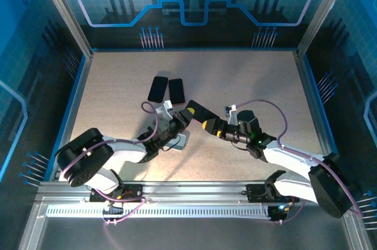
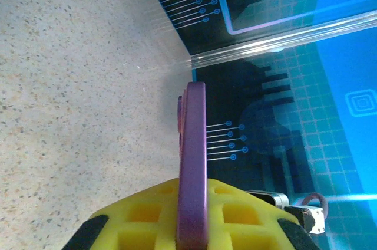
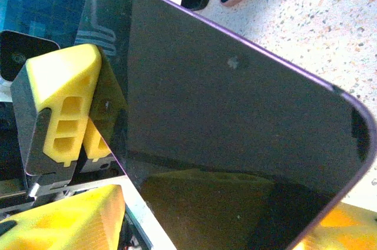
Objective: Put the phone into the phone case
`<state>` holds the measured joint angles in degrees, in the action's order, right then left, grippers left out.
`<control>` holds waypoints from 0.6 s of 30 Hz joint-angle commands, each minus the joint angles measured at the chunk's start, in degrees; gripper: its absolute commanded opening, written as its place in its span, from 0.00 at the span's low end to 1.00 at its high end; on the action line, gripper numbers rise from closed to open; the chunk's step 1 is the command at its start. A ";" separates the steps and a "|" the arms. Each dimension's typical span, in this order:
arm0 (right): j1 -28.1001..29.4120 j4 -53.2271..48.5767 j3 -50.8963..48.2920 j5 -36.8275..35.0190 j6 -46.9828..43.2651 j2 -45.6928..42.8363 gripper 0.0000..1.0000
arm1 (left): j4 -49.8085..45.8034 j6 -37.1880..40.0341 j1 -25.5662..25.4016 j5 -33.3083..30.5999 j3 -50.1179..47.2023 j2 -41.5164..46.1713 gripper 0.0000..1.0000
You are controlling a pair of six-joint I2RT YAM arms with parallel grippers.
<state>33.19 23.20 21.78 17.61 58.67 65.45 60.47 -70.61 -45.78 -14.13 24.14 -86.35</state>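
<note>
Speckled beige table [image 1: 247, 85] inside a blue-lit enclosure, seen from above: the left gripper [image 1: 187, 117] holds the phone [image 1: 196, 109] raised off the surface, and the right gripper [image 1: 207, 125] sits just beside it, facing it from the opposite side. Beyond the left gripper's fingertips two flat items lie side by side on the table, what appear to be two more dark, glossy phones. Left wrist view: the phone stands edge-on, clamped between this gripper's yellow fingers [image 2: 135, 214], its purple rim running straight out from the palm. Right wrist view: the phone's glossy dark back slants across just ahead of the right gripper, with its yellow pads [image 3: 70, 214] at either side of the near end; whether they press on it cannot be told. Another phone, pink-rimmed here, lies beyond the phone's far edge. Risks, as judged: if the left grip lets go before the right has firm purchase, the phone falls to the table; a pinch near one corner of so smooth a slab would let it pivot or slide; both arms pulling while clamped could twist it loose
</note>
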 commanded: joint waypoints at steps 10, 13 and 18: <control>-1.24 3.99 -0.60 -5.12 -1.46 -1.43 0.58 | 10.39 -2.47 -1.51 -0.37 -0.01 -0.73 0.00; -1.67 4.39 -0.26 -5.46 -1.46 -0.49 0.58 | 9.60 -2.44 -1.59 -0.37 -0.08 0.39 0.00; -2.16 5.67 0.27 -5.89 -1.71 1.74 0.57 | 7.02 -1.44 -1.78 -0.34 -0.14 3.03 0.00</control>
<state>32.56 26.39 21.45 15.00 58.39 65.80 63.22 -72.03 -46.35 -15.68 24.14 -86.85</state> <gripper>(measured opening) 0.569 0.099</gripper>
